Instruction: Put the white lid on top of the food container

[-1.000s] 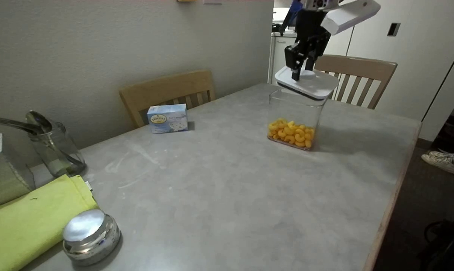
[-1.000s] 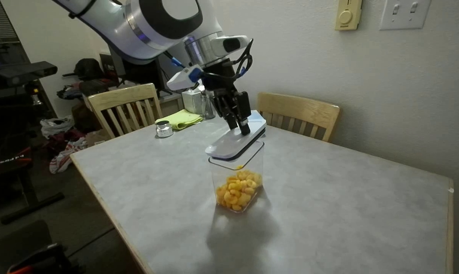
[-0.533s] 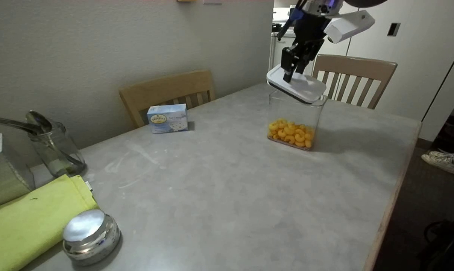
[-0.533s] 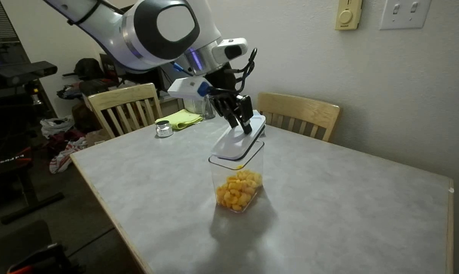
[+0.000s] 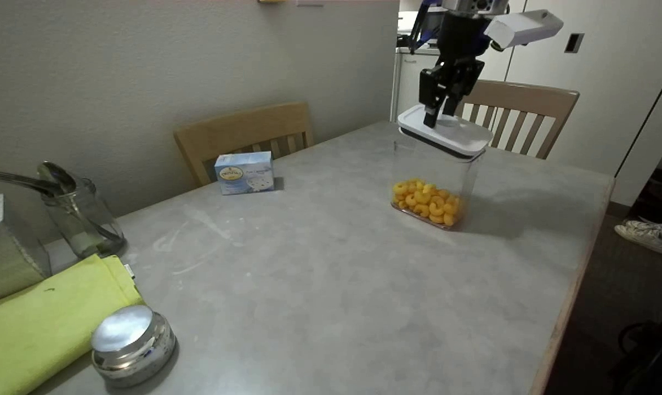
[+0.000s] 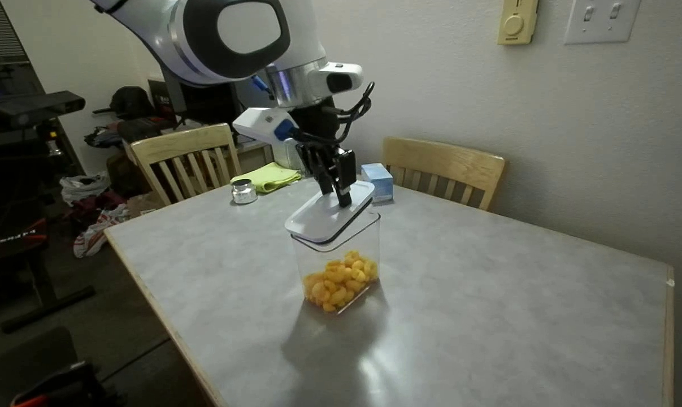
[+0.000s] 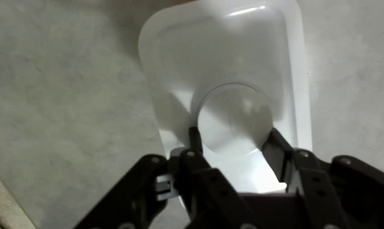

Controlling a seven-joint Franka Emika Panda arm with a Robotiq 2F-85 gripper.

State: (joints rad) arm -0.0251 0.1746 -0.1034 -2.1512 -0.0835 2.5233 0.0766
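The white lid (image 5: 468, 137) is held low over the open top of the food container. It also shows in an exterior view (image 6: 312, 223) and in the wrist view (image 7: 223, 54). It is slightly tilted, with one end lower near the rim and a gap at the other. I cannot tell if it touches the rim. The clear food container (image 5: 426, 200) stands upright with yellow-orange pieces inside, and also shows in an exterior view (image 6: 341, 282). The lid hides it in the wrist view. My gripper (image 7: 233, 135) is shut on the lid's round raised centre, also seen in both exterior views (image 5: 440, 117) (image 6: 336, 196).
A blue-and-white box (image 5: 245, 173) stands by the wall-side chair (image 5: 254, 129). A round metal jar (image 5: 133, 345), a yellow cloth (image 5: 51, 323) and a glass jar with utensils (image 5: 84, 219) are at the far end. Another chair (image 5: 520, 101) stands at the table edge.
The lid shifted one way, then back, and now tilts less and sits lower over the container. The container has slid and turned slightly on the table. The gripper kept its hold.
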